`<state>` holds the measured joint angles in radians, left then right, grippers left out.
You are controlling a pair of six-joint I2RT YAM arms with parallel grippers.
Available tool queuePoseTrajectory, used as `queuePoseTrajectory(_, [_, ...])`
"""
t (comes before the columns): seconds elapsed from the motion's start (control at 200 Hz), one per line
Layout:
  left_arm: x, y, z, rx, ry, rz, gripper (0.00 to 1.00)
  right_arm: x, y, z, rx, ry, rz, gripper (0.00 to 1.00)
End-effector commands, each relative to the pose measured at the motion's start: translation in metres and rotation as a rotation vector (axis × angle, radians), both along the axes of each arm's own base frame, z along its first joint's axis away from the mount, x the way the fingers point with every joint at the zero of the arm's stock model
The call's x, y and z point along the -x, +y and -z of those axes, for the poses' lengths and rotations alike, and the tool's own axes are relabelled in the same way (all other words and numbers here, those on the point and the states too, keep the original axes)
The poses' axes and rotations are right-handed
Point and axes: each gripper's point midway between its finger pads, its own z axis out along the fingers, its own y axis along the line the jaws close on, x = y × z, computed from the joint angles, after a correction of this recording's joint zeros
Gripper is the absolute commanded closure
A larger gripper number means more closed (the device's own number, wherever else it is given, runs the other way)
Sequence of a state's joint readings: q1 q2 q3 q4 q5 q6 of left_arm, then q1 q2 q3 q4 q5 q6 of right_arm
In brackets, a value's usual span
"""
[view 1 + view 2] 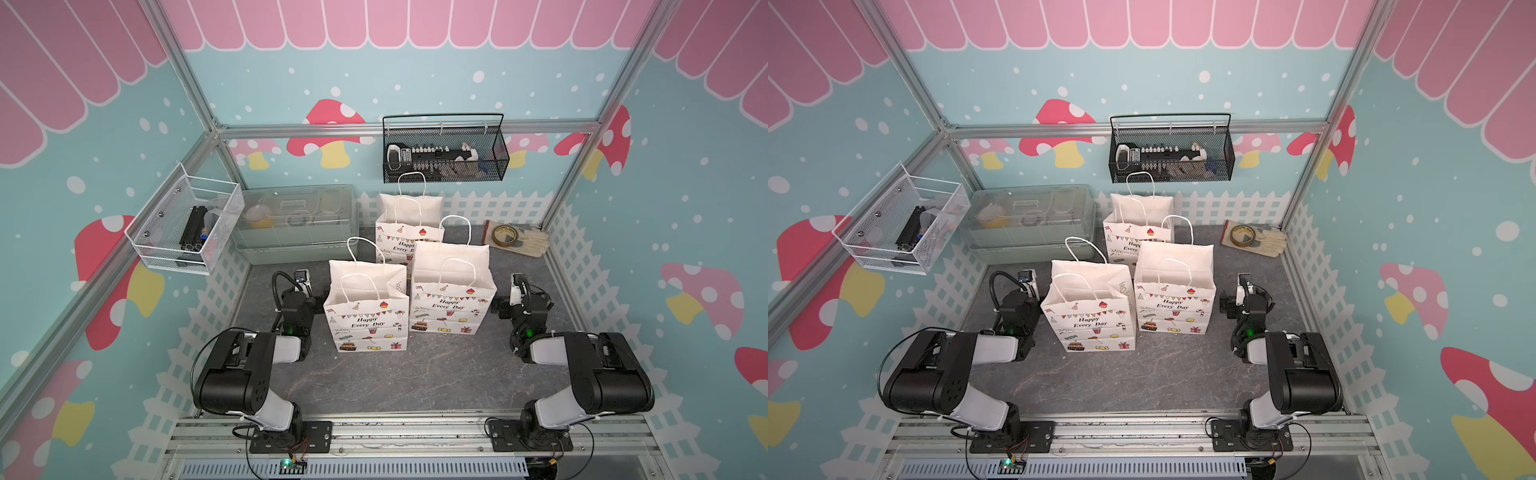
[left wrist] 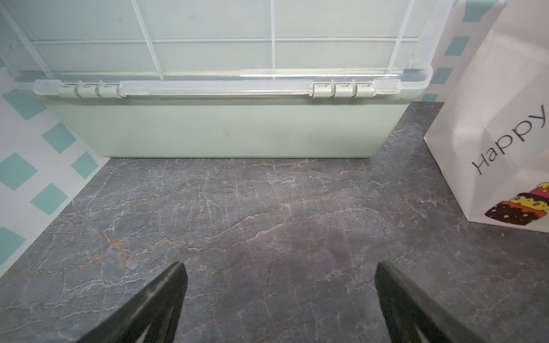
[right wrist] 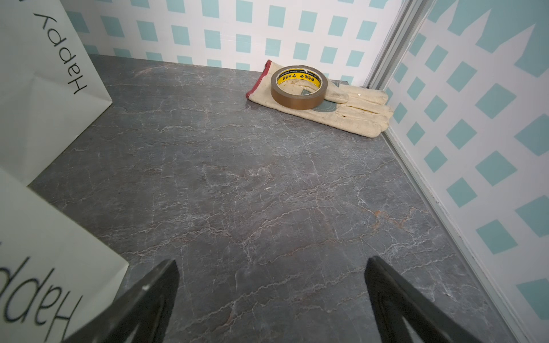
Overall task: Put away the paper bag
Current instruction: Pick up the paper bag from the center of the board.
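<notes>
HIDDEN AND UNRESOLVED ITEMS

Rear bag [image 1: 409, 208]: lower front hidden behind left bag [image 1: 368, 316] and right bag [image 1: 451, 299] in both top views. All bags seen in the wrist views are cut off by the frame edge.

Left end effector [image 2: 279, 264] and right end effector [image 3: 271, 259]: finger bases cut off in the wrist views; fingers cannot be made out in the top views.

Box [image 1: 291, 253]: contents blurred behind the clear lid.

Black basket [image 1: 444, 176] and white basket [image 1: 174, 261]: contents too small to identify.

Tape [image 3: 294, 102]: label print unreadable; it covers part of the glove [image 3: 362, 111].
</notes>
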<state>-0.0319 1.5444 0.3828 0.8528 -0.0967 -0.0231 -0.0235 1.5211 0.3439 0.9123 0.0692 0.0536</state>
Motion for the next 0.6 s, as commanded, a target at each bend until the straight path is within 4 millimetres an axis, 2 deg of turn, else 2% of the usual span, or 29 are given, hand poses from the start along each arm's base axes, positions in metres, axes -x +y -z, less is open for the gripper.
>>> queuePoseTrajectory(0.0, [-0.004,0.009,-0.014,0.009,-0.038,-0.049,0.01,0.000,0.000,-0.013,0.009,-0.052,0.009,0.00])
queuePoseTrajectory(0.05, [-0.001,0.015,-0.022,-0.002,-0.061,-0.099,0.01,0.007,-0.007,-0.020,0.006,-0.077,0.053,0.00])
queuePoseTrajectory(0.125, [0.013,0.032,-0.043,-0.018,-0.075,-0.244,0.01,0.017,-0.008,-0.036,-0.002,-0.098,0.062,0.00])
queuePoseTrajectory(0.19, [0.025,0.043,-0.058,-0.008,0.026,-0.322,0.01,0.024,-0.006,-0.050,-0.046,-0.066,0.061,0.00])
queuePoseTrajectory(0.26, [0.039,0.046,-0.080,0.026,0.104,-0.354,0.01,0.034,-0.010,-0.066,-0.154,-0.026,0.127,0.00])
queuePoseTrajectory(0.355, [0.056,0.039,-0.104,0.142,0.125,-0.352,0.01,0.052,-0.025,-0.088,-0.263,-0.023,0.266,0.00])
queuePoseTrajectory(0.41, [0.065,0.033,-0.114,0.212,0.105,-0.326,0.01,0.062,-0.025,-0.098,-0.284,-0.039,0.274,0.00])
queuePoseTrajectory(0.475, [0.080,0.024,-0.122,0.326,0.072,-0.297,0.01,0.072,-0.009,-0.115,-0.273,-0.050,0.165,0.01])
queuePoseTrajectory(0.595, [0.109,-0.004,-0.142,0.436,0.016,-0.126,0.01,0.096,0.023,-0.144,-0.314,-0.069,-0.024,0.10])
